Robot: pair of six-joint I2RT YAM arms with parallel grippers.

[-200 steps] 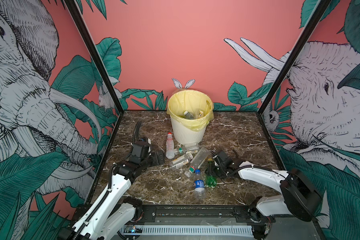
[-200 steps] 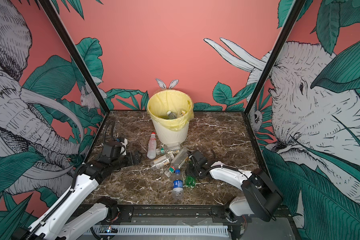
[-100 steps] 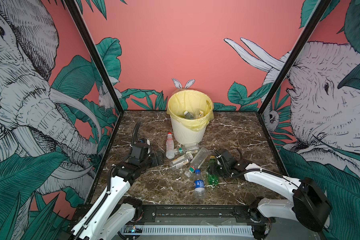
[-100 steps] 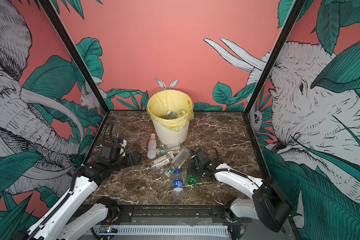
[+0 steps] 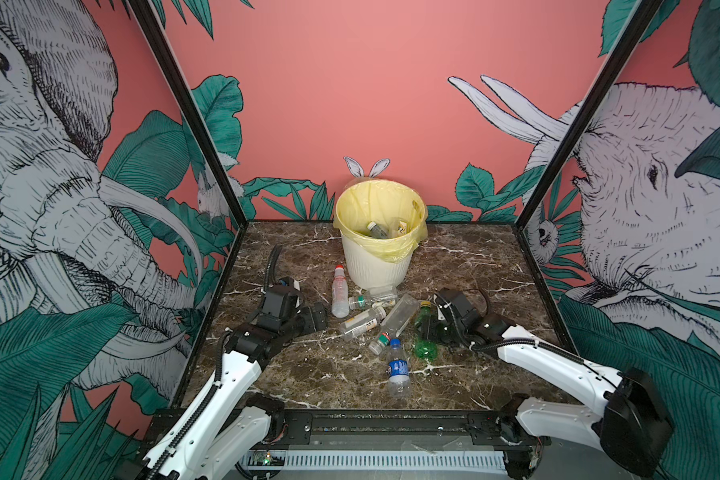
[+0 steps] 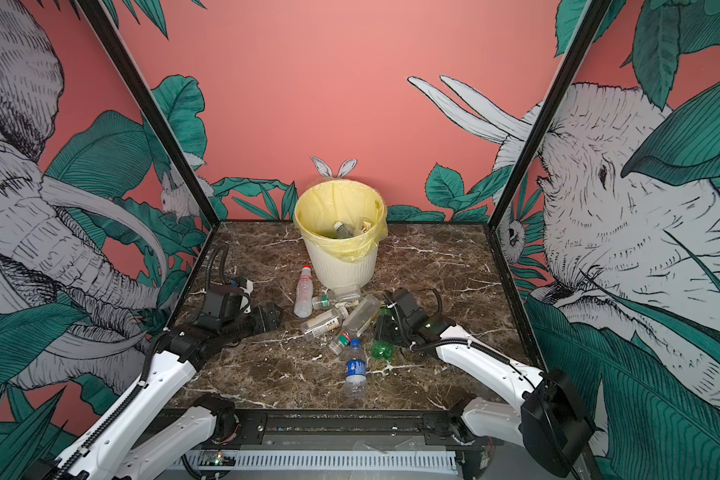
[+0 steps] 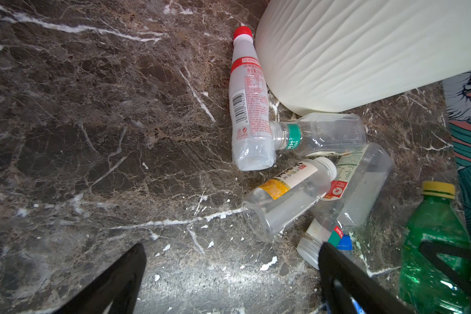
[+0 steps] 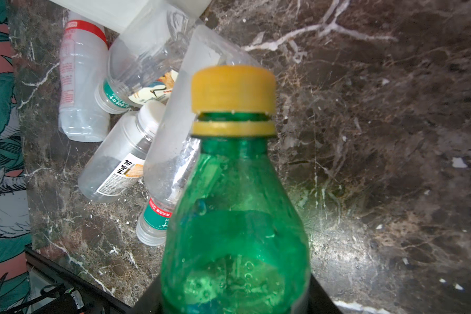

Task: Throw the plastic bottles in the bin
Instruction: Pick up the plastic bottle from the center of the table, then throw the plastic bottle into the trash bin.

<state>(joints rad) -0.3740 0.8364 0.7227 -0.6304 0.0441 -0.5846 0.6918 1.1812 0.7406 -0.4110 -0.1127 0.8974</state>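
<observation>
Within right gripper point(image 5: 430, 330): green bottle point(image 5: 425, 348) (yellow-capped)

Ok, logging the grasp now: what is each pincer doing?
Left pincer: open, empty.
Right pincer: closed on the green bottle.

Both top views were set high at the front, angled down toward the bin point(image 5: 377, 266). The left wrist view was held close above the tabletop point(image 7: 93, 136); the right wrist view was pressed near the green bottle point(image 8: 234, 231). The clear bottles point(image 7: 288, 195) were shared by all views.
</observation>
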